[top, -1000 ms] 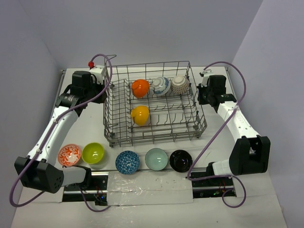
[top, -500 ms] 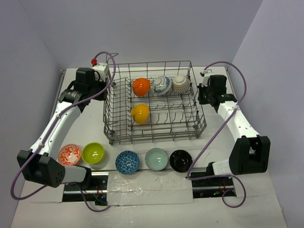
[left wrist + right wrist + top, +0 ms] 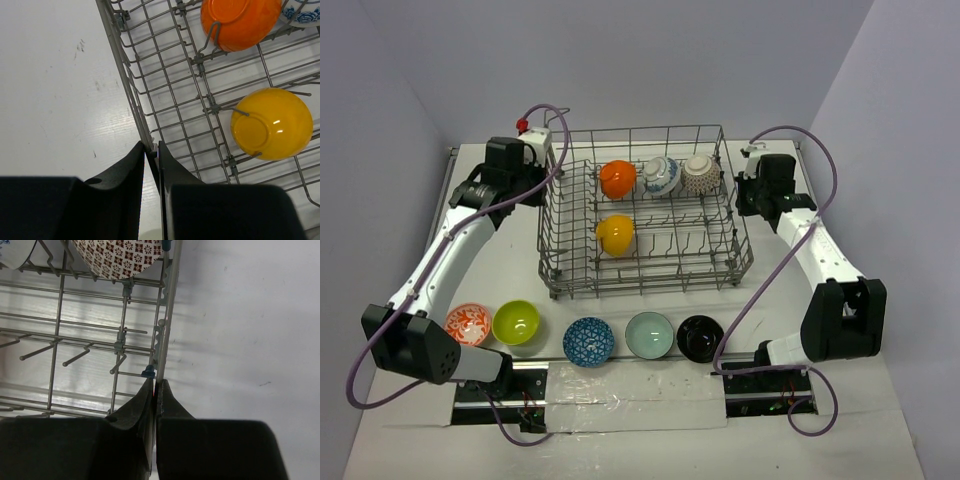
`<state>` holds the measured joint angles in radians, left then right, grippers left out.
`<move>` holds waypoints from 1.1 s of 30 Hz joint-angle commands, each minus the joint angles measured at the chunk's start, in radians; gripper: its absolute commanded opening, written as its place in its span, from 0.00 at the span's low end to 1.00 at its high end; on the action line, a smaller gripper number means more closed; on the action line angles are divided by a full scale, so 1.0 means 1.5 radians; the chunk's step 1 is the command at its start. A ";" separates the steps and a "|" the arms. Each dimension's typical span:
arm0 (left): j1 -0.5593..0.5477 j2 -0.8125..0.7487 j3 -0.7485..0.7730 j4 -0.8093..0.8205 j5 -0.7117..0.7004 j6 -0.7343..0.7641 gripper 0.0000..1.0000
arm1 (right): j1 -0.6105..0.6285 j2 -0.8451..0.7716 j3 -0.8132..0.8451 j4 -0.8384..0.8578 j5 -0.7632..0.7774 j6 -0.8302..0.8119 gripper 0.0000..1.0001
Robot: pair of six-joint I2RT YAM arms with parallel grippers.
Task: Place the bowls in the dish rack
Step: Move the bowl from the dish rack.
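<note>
Two grips | left claw (image 3: 152,151) clamps dish rack (image 3: 646,286) left rim | right claw (image 3: 155,391) clamps right rim

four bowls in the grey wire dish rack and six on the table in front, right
No: five on the table, not six. Top external view: red-patterned bowl, lime green bowl, blue-patterned bowl, pale teal bowl, glossy black bowl. Four in the grey wire dish rack is right.

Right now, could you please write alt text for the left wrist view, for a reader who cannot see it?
The left gripper pinches the rim wire of the rack at the bottom of the frame. Inside the rack, an orange bowl and a yellow bowl rest bottom-up among the tines. The white table lies to the left.
</note>
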<state>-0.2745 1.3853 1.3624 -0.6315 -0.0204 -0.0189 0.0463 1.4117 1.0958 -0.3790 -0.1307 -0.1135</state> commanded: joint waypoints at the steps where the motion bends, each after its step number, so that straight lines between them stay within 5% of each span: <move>1: 0.000 0.022 0.017 0.034 -0.024 0.034 0.00 | 0.008 0.024 0.013 -0.025 -0.013 -0.032 0.00; 33: -0.001 0.086 0.066 0.060 -0.072 0.034 0.00 | 0.038 0.056 0.041 -0.030 0.005 -0.038 0.00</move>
<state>-0.2806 1.4796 1.4303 -0.5869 -0.0937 0.0059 0.0784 1.4670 1.1446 -0.3687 -0.0738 -0.1123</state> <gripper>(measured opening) 0.180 0.032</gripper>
